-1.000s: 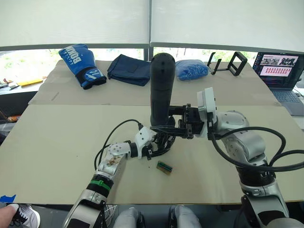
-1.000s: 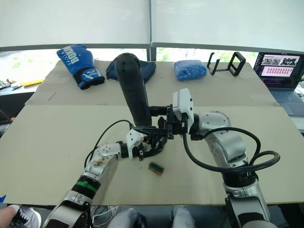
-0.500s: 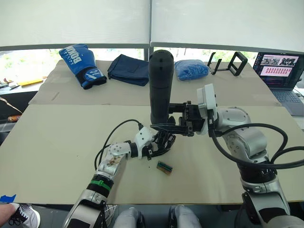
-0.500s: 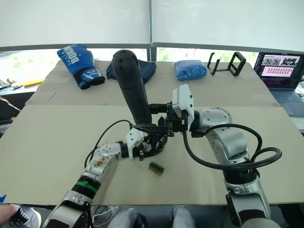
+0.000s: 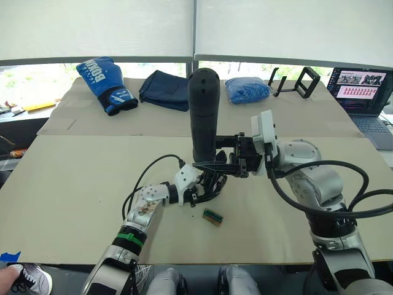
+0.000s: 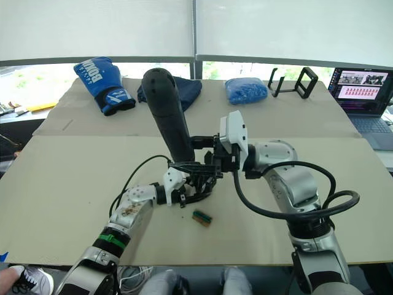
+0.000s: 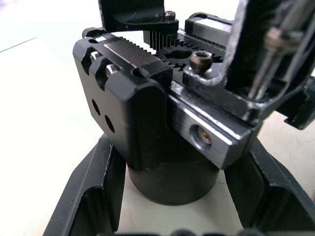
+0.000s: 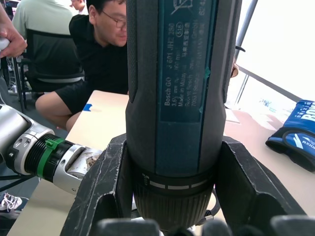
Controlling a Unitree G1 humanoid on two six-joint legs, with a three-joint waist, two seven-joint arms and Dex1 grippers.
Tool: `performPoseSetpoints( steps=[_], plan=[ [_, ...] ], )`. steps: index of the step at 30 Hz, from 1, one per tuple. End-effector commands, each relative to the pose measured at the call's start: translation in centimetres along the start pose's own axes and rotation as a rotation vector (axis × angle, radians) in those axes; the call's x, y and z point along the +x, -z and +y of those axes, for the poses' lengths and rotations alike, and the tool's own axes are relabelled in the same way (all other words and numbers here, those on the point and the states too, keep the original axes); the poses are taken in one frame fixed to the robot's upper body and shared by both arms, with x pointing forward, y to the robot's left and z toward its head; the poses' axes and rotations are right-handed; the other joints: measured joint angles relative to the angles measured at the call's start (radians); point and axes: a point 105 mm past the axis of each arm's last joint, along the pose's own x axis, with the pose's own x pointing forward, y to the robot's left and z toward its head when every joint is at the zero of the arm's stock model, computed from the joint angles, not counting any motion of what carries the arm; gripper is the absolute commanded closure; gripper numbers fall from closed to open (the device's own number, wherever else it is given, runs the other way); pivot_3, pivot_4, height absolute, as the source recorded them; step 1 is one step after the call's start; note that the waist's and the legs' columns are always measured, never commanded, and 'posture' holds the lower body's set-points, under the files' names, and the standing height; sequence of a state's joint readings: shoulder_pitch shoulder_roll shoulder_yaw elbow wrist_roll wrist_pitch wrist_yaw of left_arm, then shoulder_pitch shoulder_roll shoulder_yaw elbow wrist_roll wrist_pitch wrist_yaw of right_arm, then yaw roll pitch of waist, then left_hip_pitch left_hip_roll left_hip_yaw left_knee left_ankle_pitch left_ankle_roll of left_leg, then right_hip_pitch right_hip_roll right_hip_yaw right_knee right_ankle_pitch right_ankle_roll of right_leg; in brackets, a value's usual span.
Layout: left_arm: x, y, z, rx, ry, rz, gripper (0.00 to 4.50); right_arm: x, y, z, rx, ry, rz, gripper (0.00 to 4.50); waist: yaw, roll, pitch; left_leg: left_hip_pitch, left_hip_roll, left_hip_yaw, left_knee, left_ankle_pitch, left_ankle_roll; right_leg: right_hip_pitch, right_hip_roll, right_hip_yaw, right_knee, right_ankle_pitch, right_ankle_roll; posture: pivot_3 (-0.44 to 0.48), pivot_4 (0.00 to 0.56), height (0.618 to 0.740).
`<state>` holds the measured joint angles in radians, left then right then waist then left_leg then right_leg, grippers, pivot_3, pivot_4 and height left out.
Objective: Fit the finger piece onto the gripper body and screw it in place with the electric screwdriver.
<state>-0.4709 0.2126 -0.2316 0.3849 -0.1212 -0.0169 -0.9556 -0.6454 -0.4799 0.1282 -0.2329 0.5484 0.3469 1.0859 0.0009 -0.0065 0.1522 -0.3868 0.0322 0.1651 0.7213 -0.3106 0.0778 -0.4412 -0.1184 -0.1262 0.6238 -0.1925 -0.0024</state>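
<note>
The gripper body [image 7: 147, 113], a black stubby cylinder topped with a toothed metal mechanism, stands on the table with my left gripper [image 5: 207, 186] shut around its base. A flat black piece with a screw in it, the finger piece [image 7: 133, 14], sits on top of the mechanism. Directly above the body, my right gripper [image 5: 209, 161] is shut on the lower end of the electric screwdriver [image 5: 204, 114]. The screwdriver stands nearly upright, leaning slightly left. Its thin metal bit [image 7: 278, 46] reaches down beside the mechanism's metal bracket.
A small green-brown block [image 5: 213, 216] lies on the table just in front of the body. At the back are a blue boxing glove [image 5: 104, 83], a dark blue cloth [image 5: 164, 90], a blue bag [image 5: 247, 90], a black stand [image 5: 296, 81] and a laptop [image 5: 362, 92]. A seated person [image 8: 93, 54] shows behind.
The right gripper has hardly moved, but the screwdriver's top has leaned a little further left. The left arm and the gripper body have stayed put.
</note>
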Motion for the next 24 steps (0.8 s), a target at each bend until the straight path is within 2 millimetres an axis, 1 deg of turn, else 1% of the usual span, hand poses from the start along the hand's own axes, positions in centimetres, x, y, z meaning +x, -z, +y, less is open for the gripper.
performPoseSetpoints(
  steps=[1,15,24],
  plan=[
    [0.2,1.4,-1.0,-0.042,0.03,0.039,2.2,0.1,-1.2,0.2,-0.055,-0.001,-0.023,2.59,0.0,0.0,0.0,0.0,0.0,0.0,0.0,0.0,0.0,0.0,0.0,0.0,0.0,0.0,0.0,0.0,0.15,0.74],
    [0.3,1.4,-1.1,-0.047,0.028,0.038,2.2,0.1,-0.8,0.0,-0.054,0.005,0.005,2.59,0.0,0.0,0.0,0.0,0.0,0.0,0.0,0.0,0.0,0.0,0.0,0.0,0.0,0.0,0.0,0.0,0.15,0.74],
    [0.3,1.5,-1.2,-0.053,0.03,0.038,2.2,-0.1,0.6,-0.7,-0.006,0.075,0.019,2.59,0.0,0.0,0.0,0.001,0.0,0.0,0.0,0.0,0.0,0.001,-0.001,0.0,0.0,0.0,0.0,0.0,0.15,0.74]
  ],
)
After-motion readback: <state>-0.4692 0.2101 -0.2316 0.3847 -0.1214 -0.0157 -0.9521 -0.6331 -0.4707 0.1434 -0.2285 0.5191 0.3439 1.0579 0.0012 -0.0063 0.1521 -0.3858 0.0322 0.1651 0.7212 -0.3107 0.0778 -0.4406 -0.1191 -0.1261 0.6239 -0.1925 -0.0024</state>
